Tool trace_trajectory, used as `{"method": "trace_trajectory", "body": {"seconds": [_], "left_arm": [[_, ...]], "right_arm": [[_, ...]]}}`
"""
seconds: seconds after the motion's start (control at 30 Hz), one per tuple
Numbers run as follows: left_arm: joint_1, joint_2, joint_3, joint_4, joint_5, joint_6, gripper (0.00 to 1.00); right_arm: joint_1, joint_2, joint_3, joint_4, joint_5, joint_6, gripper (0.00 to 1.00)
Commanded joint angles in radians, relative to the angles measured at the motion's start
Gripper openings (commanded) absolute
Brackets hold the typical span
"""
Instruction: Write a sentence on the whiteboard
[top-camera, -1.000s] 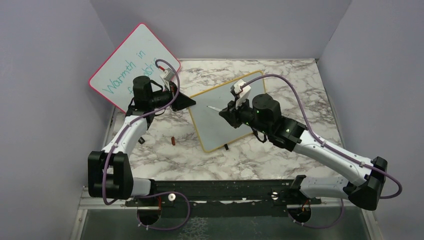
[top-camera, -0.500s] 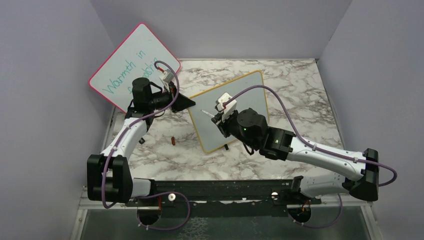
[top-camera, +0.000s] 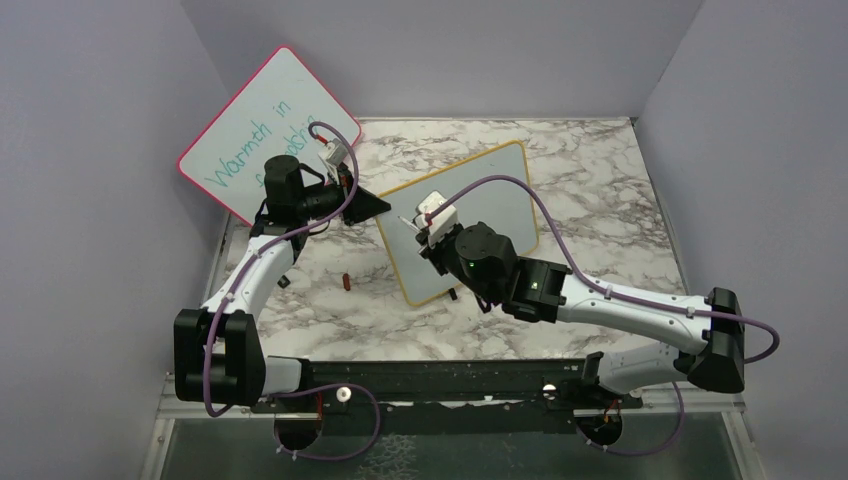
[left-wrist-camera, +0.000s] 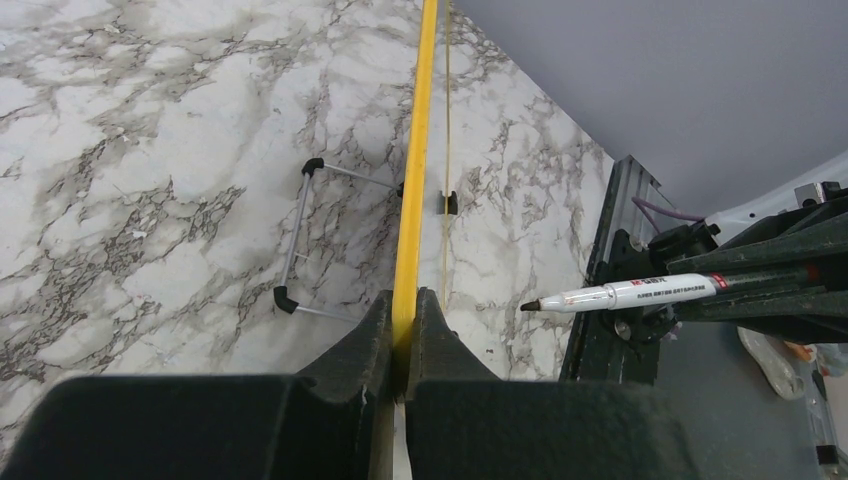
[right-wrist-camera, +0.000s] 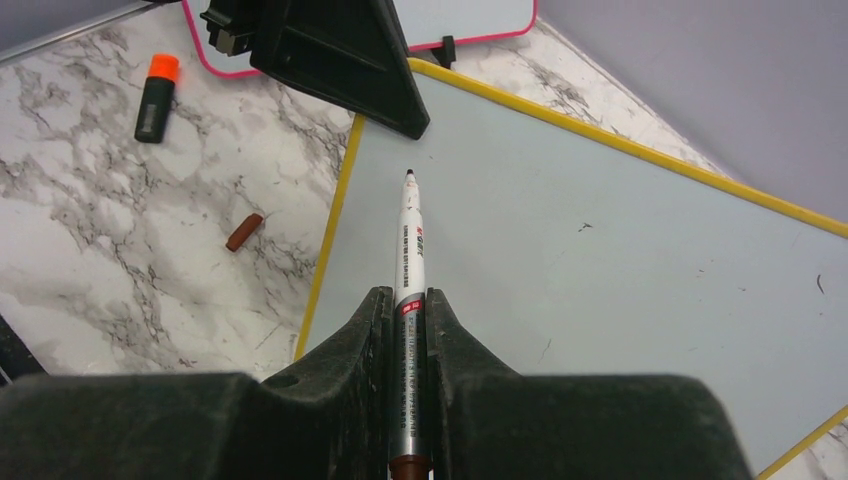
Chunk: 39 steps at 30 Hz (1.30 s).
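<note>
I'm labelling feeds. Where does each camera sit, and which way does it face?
Top external: above, behind the bases, facing down at the table; left arm, right arm show.
Left wrist: on the left gripper, facing along the whiteboard's yellow edge; fingers clamp it.
Right wrist: on the right gripper, facing down the marker onto the whiteboard; fingers grip it.
Wrist views share marker, whiteboard.

Teal writing half behind left arm, whiteboard partly under right arm
</note>
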Motion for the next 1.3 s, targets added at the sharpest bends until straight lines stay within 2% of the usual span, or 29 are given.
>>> {"method": "trace_trajectory", "body": {"seconds": [0.0, 1.03, 1.27], "left_arm": [[0.005, 0.009, -0.006, -0.025, -0.029, 0.053, 0.00], [0.008, 0.035, 0.003, -0.033, -0.026, 0.062, 0.00], [0.008, 0.040, 0.003, -0.029, -0.021, 0.057, 0.00]], "right_arm": [[0.017, 0.011, 0.007, 0.049, 0.039, -0.019, 0.01], [0.048, 0.084, 0.004, 0.134, 0.064, -0.037, 0.01], [0.048, 0.109, 0.004, 0.115, 0.132, -0.013, 0.01]]}}
